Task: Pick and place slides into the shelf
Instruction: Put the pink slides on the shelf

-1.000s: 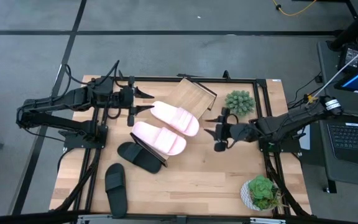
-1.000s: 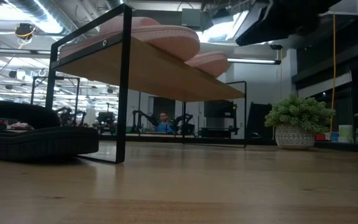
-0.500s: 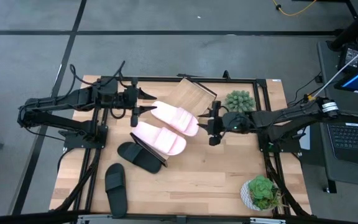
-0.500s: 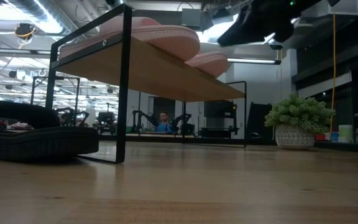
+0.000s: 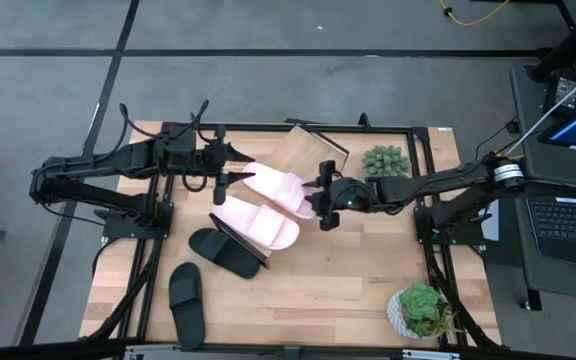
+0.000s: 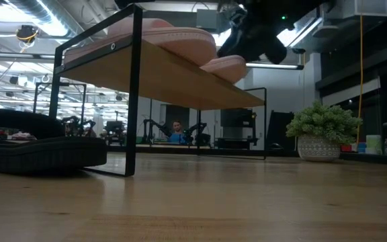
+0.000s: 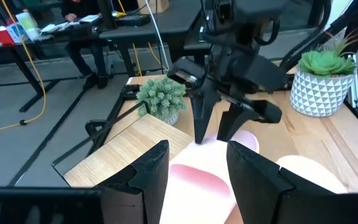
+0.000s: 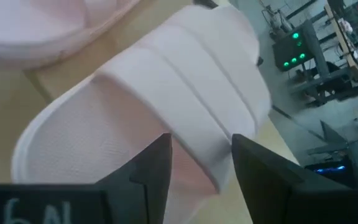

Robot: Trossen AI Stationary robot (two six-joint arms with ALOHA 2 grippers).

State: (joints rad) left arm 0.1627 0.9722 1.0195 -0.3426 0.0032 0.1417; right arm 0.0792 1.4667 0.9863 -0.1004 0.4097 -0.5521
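Pink slide (image 5: pixel 286 189) on shelf (image 5: pixel 311 153), right claw (image 5: pixel 325 199) touching

**Two pink slides on the rack, two black ones below**

Two pale pink wide-strap slides (image 5: pixel 282 189) (image 5: pixel 257 222) lie side by side on the slanted light wood shelf with thin black frame (image 5: pixel 311 153). One black slide (image 5: pixel 225 251) lies by the shelf's foot; another (image 5: pixel 187 298) lies apart, nearer the tabletop's front edge.

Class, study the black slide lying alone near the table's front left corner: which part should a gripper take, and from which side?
Judging from the high view, grip the wide strap of the black slide, coming straight down from above. The slide lies flat, sole down, and its raised strap arches over the footbed, giving fingers an edge to close across.
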